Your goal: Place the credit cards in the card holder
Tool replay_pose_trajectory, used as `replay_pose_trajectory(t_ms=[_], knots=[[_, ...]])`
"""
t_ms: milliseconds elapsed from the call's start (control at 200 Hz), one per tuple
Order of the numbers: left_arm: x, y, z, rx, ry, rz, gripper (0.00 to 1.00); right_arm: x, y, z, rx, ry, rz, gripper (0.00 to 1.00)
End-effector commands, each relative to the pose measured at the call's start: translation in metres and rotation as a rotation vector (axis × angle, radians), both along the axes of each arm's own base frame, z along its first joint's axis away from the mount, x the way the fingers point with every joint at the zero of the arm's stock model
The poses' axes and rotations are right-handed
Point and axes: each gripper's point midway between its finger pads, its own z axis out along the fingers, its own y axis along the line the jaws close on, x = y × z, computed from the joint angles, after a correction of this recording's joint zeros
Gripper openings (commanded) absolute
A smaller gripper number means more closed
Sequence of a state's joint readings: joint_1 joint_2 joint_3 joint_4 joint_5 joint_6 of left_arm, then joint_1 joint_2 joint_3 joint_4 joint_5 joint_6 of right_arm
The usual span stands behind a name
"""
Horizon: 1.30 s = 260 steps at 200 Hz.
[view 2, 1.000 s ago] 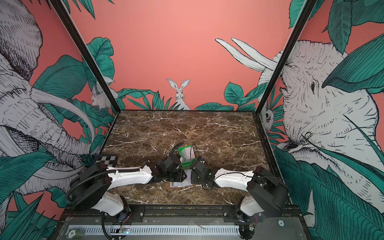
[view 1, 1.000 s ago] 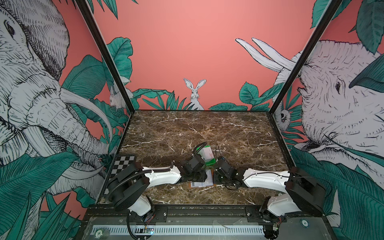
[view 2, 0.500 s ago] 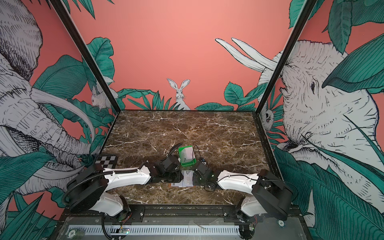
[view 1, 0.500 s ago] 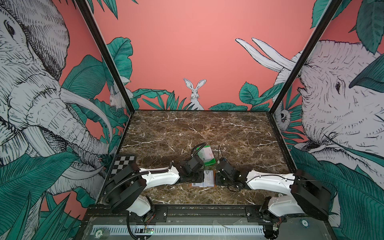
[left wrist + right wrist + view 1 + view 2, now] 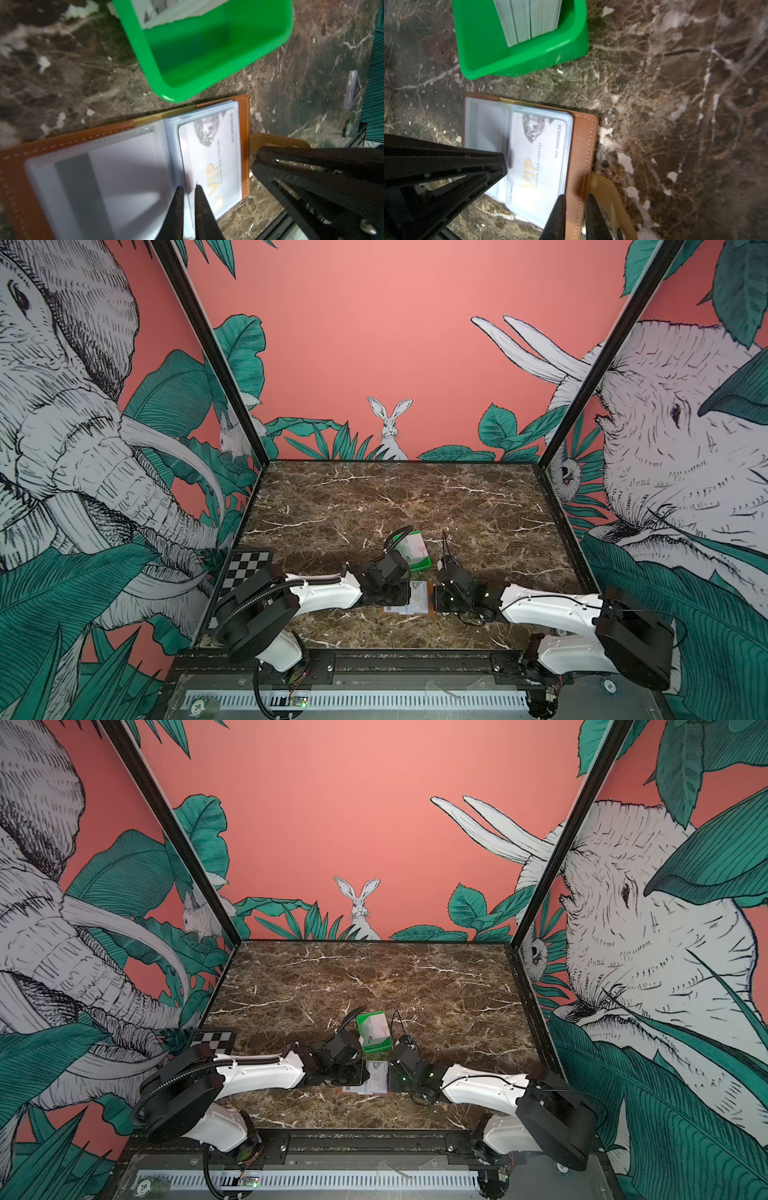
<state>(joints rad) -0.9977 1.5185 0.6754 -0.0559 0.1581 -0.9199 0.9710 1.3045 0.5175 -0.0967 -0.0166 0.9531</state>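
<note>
Black fingers of the left end effector [image 5: 189,187] sit almost together, tips down on a clear sleeve [image 5: 128,166] of the card holder [image 5: 18,164]. Pinching anything? Can't tell. And the right end effector [image 5: 575,198] straddles the holder's edge by the snap tab [image 5: 604,191], grip unclear too. Holder's lying open on the bench [image 5: 675,104], VIP card [image 5: 533,158] sleeved, more credit cards [image 5: 529,20] stacked in the green tray [image 5: 477,52] just beside.

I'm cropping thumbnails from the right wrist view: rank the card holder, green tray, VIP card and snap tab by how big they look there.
1. card holder and green tray: unsure, the frame edge cuts the tray off and the left gripper covers part of the holder.
2. VIP card.
3. snap tab.
</note>
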Motion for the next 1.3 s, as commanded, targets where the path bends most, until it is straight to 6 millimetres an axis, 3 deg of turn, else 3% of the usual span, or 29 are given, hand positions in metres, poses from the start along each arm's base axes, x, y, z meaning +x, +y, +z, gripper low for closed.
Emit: replay_pose_trajectory(t_ms=[0,590,855,1295], knots=[[0.001,0.002,-0.004,0.015,0.006,0.006,0.12,0.000,0.007,0.002,0.026,-0.006,0.017,0.18],[-0.003,0.007,-0.015,0.051,0.035,0.006,0.07,-0.002,0.019,-0.009,0.084,0.044,0.015,0.22],[-0.004,-0.002,-0.014,0.000,0.049,0.015,0.06,-0.001,0.031,0.006,0.146,0.008,0.066,0.19],[0.000,0.008,0.004,0.027,0.009,0.027,0.06,0.003,0.038,0.028,0.097,-0.033,0.112,0.22]])
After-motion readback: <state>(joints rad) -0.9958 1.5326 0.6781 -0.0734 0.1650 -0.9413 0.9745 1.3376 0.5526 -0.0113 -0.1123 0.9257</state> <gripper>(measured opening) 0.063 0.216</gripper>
